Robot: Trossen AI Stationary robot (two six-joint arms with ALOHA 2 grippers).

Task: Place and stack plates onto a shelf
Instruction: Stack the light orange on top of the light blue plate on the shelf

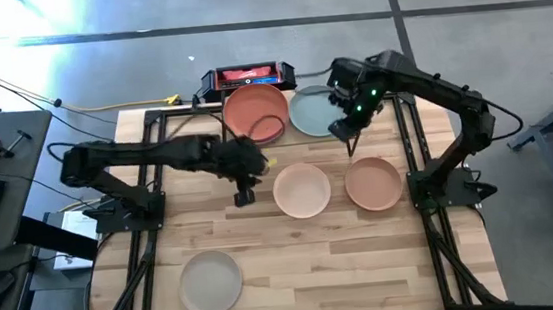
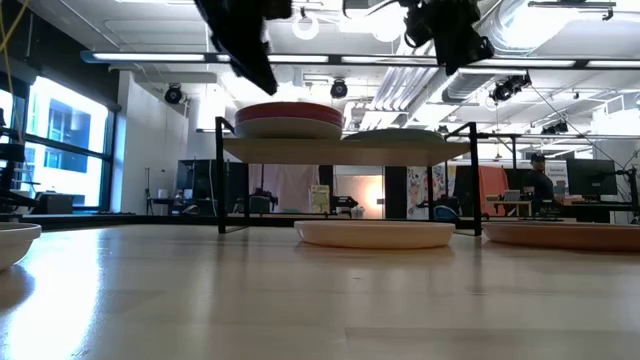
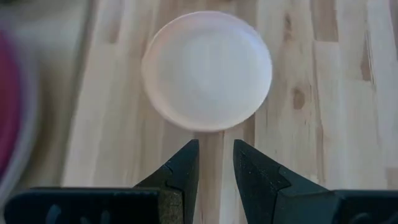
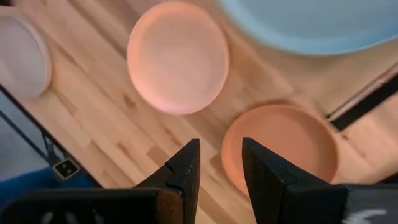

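The low wooden shelf (image 2: 340,150) stands at the table's far middle. It holds a stack of plates topped by a terracotta one (image 1: 256,112) and, beside it, a pale teal plate (image 1: 311,110). On the table lie a peach plate (image 1: 303,190), a tan plate (image 1: 373,184) and an off-white plate (image 1: 211,282). My left gripper (image 1: 245,193) hovers just left of the peach plate (image 3: 207,70), fingers narrowly open and empty. My right gripper (image 1: 347,134) hovers by the shelf's near right edge, above the tan plate (image 4: 280,146), narrowly open and empty.
A red-and-black box (image 1: 248,76) sits behind the shelf at the far edge. Black frame rails run along the table's left and right sides. Bare tabletop lies between the off-white plate and the near right corner.
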